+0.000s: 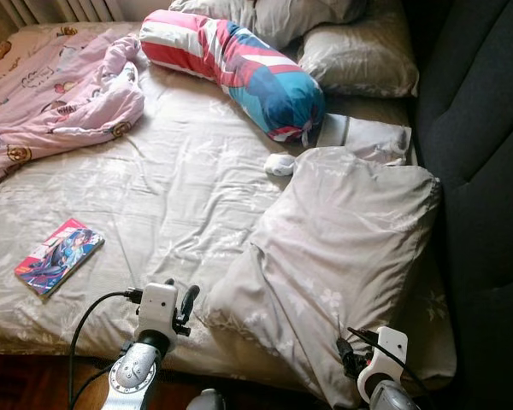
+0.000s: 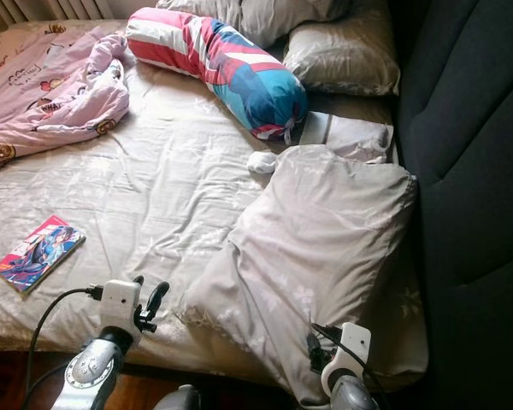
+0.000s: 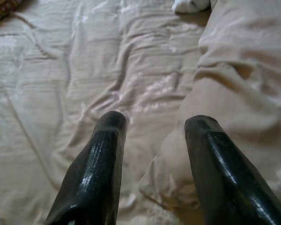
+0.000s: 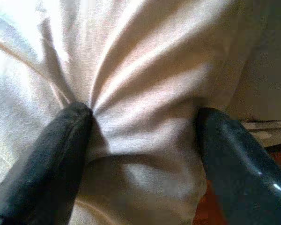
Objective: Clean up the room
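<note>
Beige cotton of the big pillow [image 1: 342, 256] bulges between the right gripper [image 4: 143, 140]'s wide-spread fingers and lies just beside the left gripper [image 3: 154, 140]'s less widely parted pair, so I judge both should close on deep folds before lifting.
</note>
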